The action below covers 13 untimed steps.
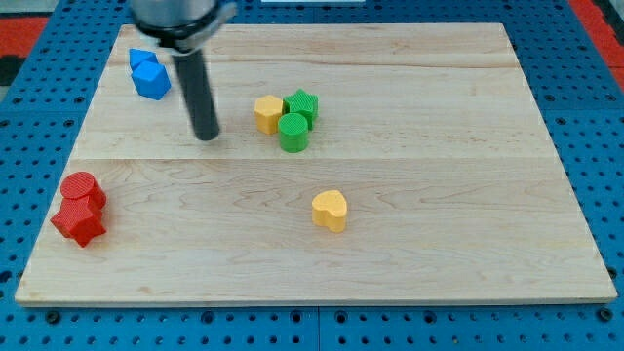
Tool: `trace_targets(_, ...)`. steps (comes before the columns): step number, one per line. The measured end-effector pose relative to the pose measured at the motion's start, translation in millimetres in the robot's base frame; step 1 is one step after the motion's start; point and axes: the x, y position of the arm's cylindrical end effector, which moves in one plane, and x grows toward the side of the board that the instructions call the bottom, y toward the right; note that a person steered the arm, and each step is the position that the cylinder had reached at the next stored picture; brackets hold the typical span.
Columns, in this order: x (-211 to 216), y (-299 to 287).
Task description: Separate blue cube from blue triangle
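The blue cube and the blue triangle sit touching each other at the board's upper left, the triangle just above the cube. My tip is the lower end of the dark rod and is in motion low over the board, to the lower right of the blue pair, about a block's width away from the cube, touching neither.
A yellow block, a green star-shaped block and a green cylinder cluster right of my tip. A yellow heart-shaped block lies at lower centre. A red cylinder and a red star-shaped block sit at lower left.
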Motion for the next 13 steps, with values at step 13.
trace_targets(13,-207,-118)
